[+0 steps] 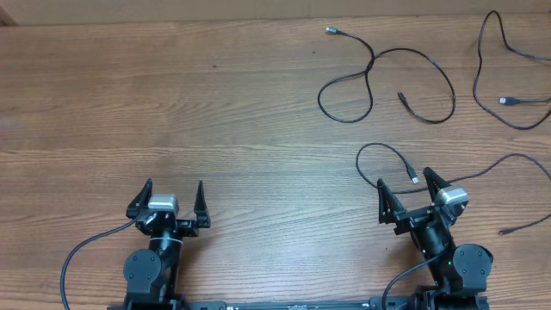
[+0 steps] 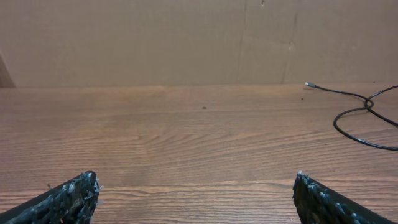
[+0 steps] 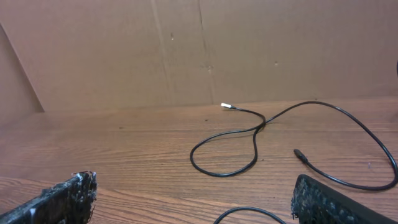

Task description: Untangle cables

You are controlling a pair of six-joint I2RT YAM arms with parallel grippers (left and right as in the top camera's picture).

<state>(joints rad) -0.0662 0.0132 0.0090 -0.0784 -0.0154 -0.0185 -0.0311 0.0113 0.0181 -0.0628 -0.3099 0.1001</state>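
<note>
Cables (image 1: 372, 62) are seen strewn on the desk's (image 1: 172, 103) far right, fingers of left gripper (image 1: 174, 185) and right gripper (image 1: 403, 177) held open, empty; the crossed loop (image 3: 260, 127) is best gripped near its plug (image 3: 226, 106).

Wood-grain table (image 1: 215, 112) fills almost the whole overhead frame, grain running left-right, far edge along the top where a paler strip shows. Both wrist views have a plain brown cardboard-looking wall (image 2: 124, 37) across the upper half, meeting the table in a straight horizontal line. It has one vertical seam (image 2: 245, 37) right of centre in the left wrist view and two more in the upper centre of the right wrist view, one slanted, one near upright. Small dark speck (image 2: 204, 107) on the table, centre of the left wrist view.
</note>
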